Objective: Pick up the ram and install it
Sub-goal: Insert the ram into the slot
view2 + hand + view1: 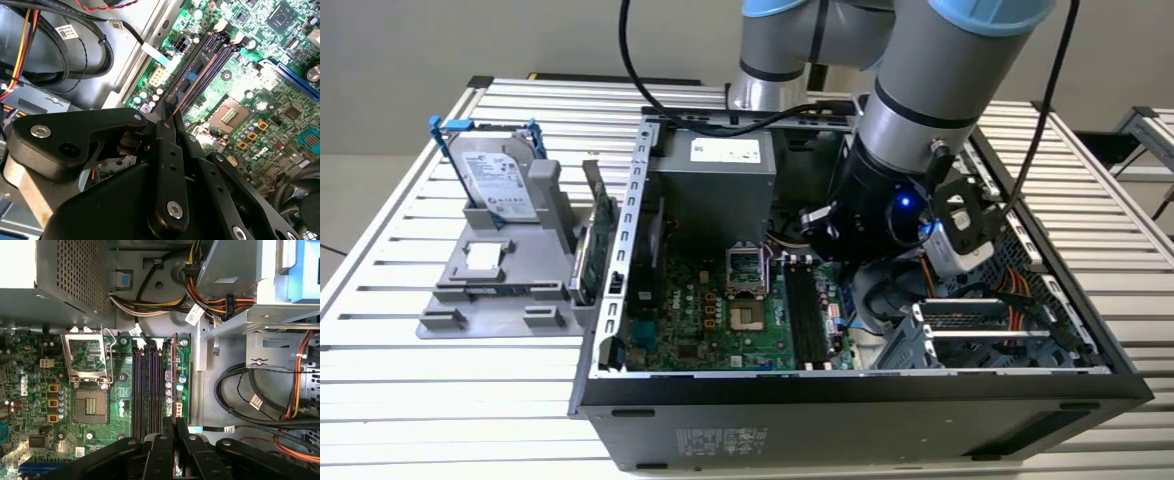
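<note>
One arm reaches down into the open computer case [854,400], and its gripper [173,427] hangs just above the motherboard [30,405], over the bank of black memory slots [145,385] that lies beside the empty processor socket [90,407]. In the first wrist view the two black fingers [161,450] stand drawn close together with only a thin gap between them, and the ram [174,377] shows edge-on in that gap as a thin reddish-brown strip, clamped between the pads and running along the outermost slot, the one farthest from the socket; whether it already sits in the slot or rides just above it I cannot tell. The second wrist view shows the same thin edge [176,106] rising from the fingertips toward the slots. The power supply [75,275] sits beyond the socket's far end from the gripper, with bundled cables [150,305] spilling beside it. Outside the case, on the side nearest the motherboard, a grey holder [500,285] on the slatted table [400,380] carries a silver hard drive [494,175] in a blue-clipped frame, and a green expansion card [594,250] stands on edge between the holder and the case wall
</note>
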{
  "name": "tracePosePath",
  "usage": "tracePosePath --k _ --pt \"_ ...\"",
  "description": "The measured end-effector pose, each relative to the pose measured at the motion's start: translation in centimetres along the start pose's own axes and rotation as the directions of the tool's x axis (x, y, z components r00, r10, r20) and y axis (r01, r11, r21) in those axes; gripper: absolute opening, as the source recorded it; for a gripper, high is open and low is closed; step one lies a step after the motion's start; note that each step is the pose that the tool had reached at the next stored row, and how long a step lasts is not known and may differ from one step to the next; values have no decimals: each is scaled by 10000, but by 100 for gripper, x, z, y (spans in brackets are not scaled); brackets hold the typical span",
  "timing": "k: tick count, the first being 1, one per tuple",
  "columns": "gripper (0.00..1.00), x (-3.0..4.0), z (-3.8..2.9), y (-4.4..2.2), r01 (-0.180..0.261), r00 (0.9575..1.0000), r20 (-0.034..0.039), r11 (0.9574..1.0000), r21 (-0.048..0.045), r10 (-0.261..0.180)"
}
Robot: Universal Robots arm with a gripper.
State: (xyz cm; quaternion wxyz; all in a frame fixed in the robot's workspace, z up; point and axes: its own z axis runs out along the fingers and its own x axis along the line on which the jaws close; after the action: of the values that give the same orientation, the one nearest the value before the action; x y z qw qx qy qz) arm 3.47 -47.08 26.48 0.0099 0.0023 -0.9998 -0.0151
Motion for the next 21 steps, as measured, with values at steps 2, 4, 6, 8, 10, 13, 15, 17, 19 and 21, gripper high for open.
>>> tracePosePath --k 2,4,6,8,10,13,15,17,19,21 --pt "0 4 21 -1 -1 10000 0 10000 1 1" --pt "0 8 47 -1 -1 10000 0 10000 0 1" --pt "0 11 68 -2 -1 10000 0 10000 1 1" --pt "0 14 87 -3 -1 10000 0 10000 1 1" --pt "0 15 101 -3 0 10000 0 10000 1 0" --pt "0 17 104 -4 -1 10000 -9 10000 4 1" --pt "0 17 105 -4 -2 10000 -12 10000 0 2" --pt "0 16 105 -4 -1 10000 -15 10000 1 1" --pt "0 16 110 -4 -2 10000 -14 10000 -2 2" --pt "0 16 118 -6 -2 10000 -14 10000 0 2"
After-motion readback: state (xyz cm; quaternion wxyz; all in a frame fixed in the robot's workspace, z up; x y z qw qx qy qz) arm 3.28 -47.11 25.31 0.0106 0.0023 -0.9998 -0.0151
